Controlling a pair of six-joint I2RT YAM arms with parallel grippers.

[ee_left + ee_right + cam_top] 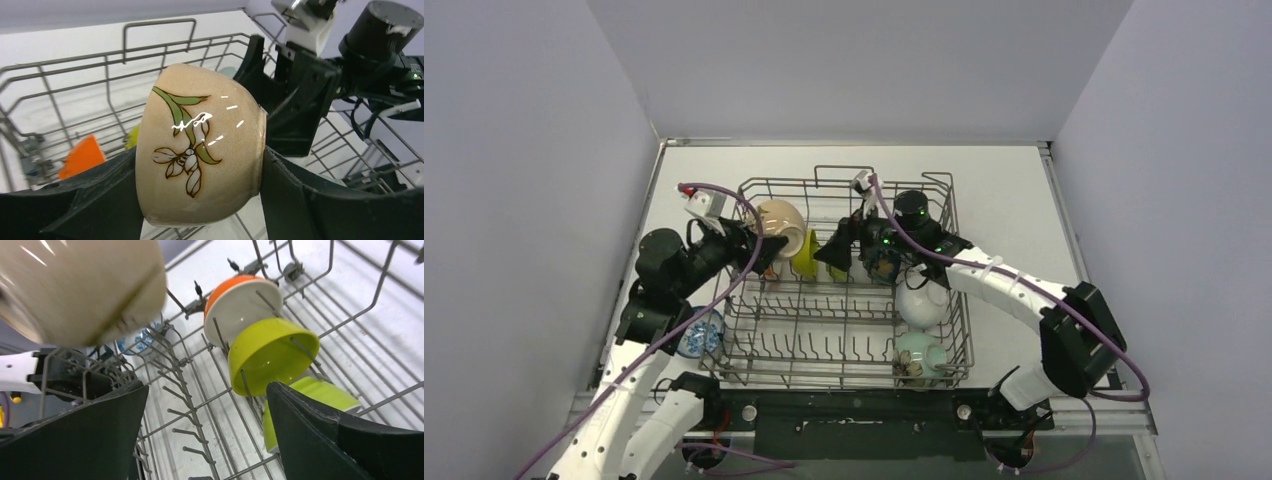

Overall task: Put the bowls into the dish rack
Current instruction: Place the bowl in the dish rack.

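Note:
My left gripper is shut on a beige bowl with a painted flower. It holds the bowl on its side, above the back left of the grey wire dish rack. My right gripper is open and empty over the rack's middle, close to the beige bowl. In the right wrist view an orange bowl, a yellow-green bowl and a lime bowl stand between tines. A white bowl and a pale green bowl sit at the rack's right.
A blue-patterned bowl sits on the table outside the rack's left side, by my left arm. A dark bowl lies under my right wrist. Upright tines fill the rack floor. White walls stand on three sides.

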